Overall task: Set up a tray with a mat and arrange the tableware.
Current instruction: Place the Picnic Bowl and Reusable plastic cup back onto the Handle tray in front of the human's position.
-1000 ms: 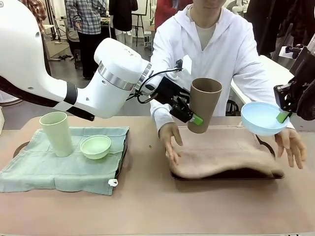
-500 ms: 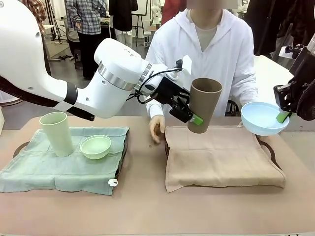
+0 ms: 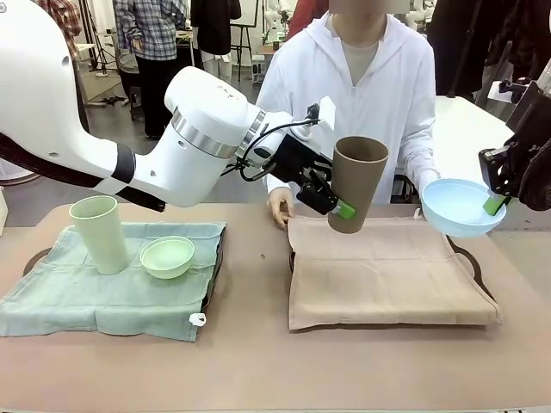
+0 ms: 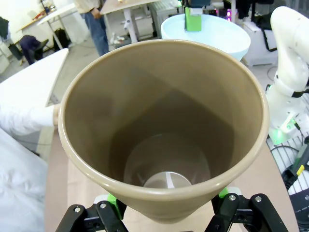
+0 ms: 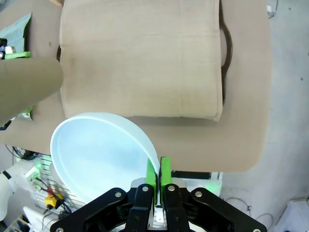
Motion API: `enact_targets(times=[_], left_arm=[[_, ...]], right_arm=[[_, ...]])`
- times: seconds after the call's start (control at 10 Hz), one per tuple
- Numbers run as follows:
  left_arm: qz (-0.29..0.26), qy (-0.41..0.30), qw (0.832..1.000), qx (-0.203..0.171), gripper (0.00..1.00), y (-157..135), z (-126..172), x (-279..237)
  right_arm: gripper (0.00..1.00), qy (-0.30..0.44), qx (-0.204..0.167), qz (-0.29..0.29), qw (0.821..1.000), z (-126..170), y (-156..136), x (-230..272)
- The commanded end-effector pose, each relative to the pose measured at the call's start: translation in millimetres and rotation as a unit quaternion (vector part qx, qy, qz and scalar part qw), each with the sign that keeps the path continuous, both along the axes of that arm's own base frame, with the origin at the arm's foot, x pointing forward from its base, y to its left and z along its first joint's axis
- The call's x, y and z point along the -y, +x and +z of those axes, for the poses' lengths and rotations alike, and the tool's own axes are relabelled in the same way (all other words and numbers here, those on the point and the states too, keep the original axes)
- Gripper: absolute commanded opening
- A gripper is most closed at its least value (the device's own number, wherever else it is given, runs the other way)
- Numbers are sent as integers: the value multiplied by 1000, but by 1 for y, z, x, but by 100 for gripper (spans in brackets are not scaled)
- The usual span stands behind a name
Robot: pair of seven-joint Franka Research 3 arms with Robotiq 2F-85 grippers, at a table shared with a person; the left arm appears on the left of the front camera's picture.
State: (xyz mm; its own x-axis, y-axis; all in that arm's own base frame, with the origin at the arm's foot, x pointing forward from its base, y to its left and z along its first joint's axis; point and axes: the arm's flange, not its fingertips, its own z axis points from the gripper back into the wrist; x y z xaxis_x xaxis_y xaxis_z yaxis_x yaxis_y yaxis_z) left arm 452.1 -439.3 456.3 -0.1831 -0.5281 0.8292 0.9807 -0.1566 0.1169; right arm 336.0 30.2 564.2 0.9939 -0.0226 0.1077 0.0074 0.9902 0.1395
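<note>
Front view: the brown cup (image 3: pixel 355 185), a tall, handleless, matte tapered vessel, is held upright in the air by the left gripper (image 3: pixel 340 205), whose 2 green pads are clamped on its lower wall, above the beige mat (image 3: pixel 387 271) covering the right tray (image 3: pixel 472 258). The light blue bowl (image 3: pixel 461 206) is pinched at its rim by the right gripper (image 3: pixel 494 203), just beyond the tray's far right corner. The pale green cup (image 3: pixel 98 233) and pale green bowl (image 3: pixel 167 255) are set on the green mat (image 3: pixel 77 297). A person's hand (image 3: pixel 280 206) is rested at the beige mat's far left corner.
</note>
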Motion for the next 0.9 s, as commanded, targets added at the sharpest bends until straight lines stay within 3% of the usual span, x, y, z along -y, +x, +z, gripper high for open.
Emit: enact_targets(times=[0.0, 0.8], left_arm=[[-8, -4, 1000, 2, 0, 1, 4, -1], [-8, -4, 1000, 2, 0, 1, 4, -1]], right_arm=[[1, -1, 2, 2, 1000, -2, 1, -1], [1, -1, 2, 2, 1000, -2, 1, -1]])
